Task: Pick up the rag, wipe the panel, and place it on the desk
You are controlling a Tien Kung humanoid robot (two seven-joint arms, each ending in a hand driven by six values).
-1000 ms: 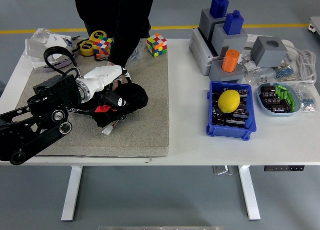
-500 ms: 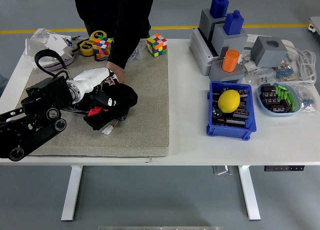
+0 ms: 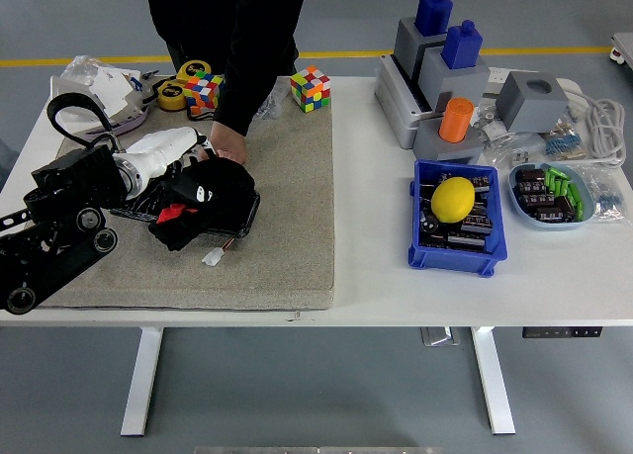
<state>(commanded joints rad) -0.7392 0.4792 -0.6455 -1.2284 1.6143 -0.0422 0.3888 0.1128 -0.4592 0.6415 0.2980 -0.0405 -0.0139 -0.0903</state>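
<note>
A black rag (image 3: 220, 189) with a red patch lies bunched on a black panel on the beige mat (image 3: 292, 217). My left hand (image 3: 188, 199) is pressed down on the rag with its fingers curled into the cloth; a white forearm cover (image 3: 148, 157) and the black arm lead off to the lower left. A person in a dark sleeve stands at the far side, and the person's hand (image 3: 229, 147) rests on the panel just behind the rag. My right arm does not show.
Two colour cubes (image 3: 310, 87) (image 3: 203, 90) and tape rolls (image 3: 178, 90) lie at the mat's far edge. Right of the mat stand a blue bin (image 3: 457, 227) holding a yellow lemon (image 3: 454, 198), grey blocks (image 3: 435, 73), and a tray of green parts (image 3: 554, 195).
My left arm has dragged the rag leftward and a little away across the panel. The person's hand has stayed by the panel's far edge.
</note>
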